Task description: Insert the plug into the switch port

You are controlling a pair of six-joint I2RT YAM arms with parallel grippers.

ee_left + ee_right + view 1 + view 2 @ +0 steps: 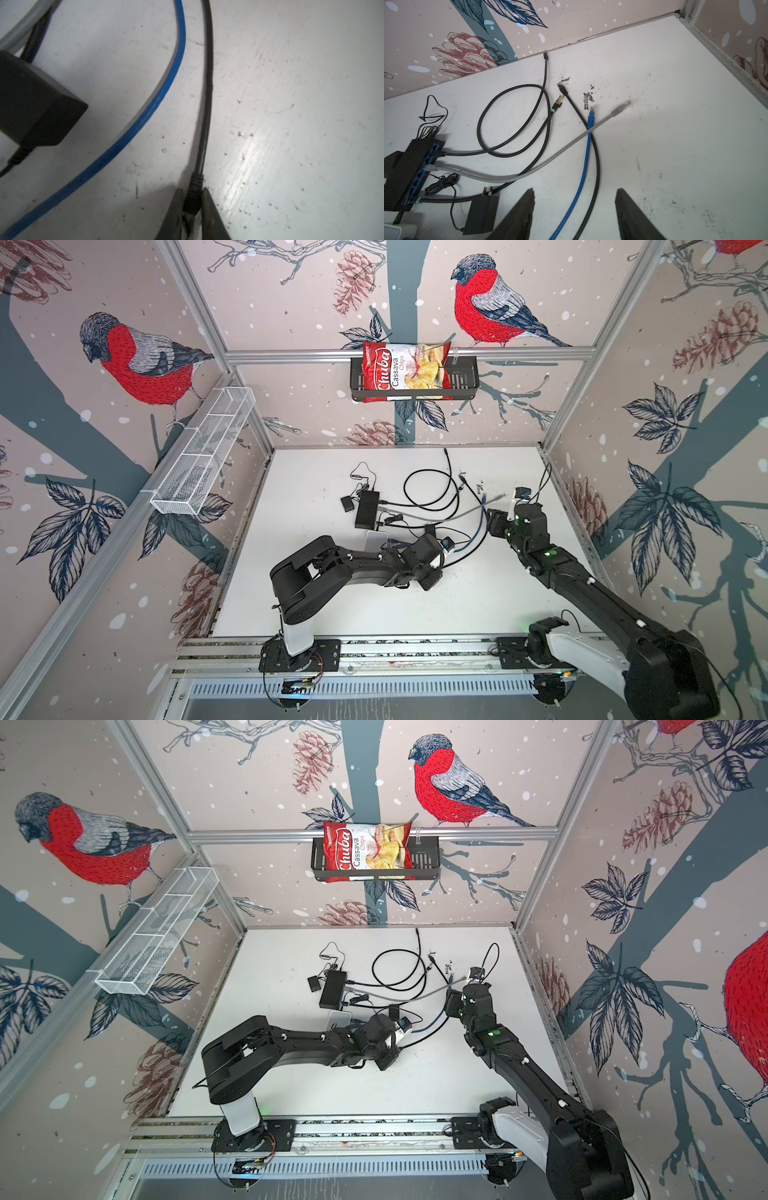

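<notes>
In the left wrist view my left gripper [192, 204] is shut on a black plug [194, 193] at the table's surface, and its black cable [207, 83] runs away from the jaws. In both top views this gripper [451, 553] [409, 1029] points down at the middle of the table, its fingers hidden under the wrist. The switch [366, 506] [332, 989] [404, 172] is a black box with a row of blue ports, a grey and a black cable plugged in. My right gripper [575, 190] [494, 522] hangs open above a blue cable [583, 176] and a black one.
Loose plug ends lie toward the back: black [562, 89], gold-tipped [557, 104], blue [591, 114], grey [618, 110]. A black power adapter [481, 212] [35, 99] and a white box [376, 539] sit near the switch. A chips bag [405, 366] hangs in a back-wall basket.
</notes>
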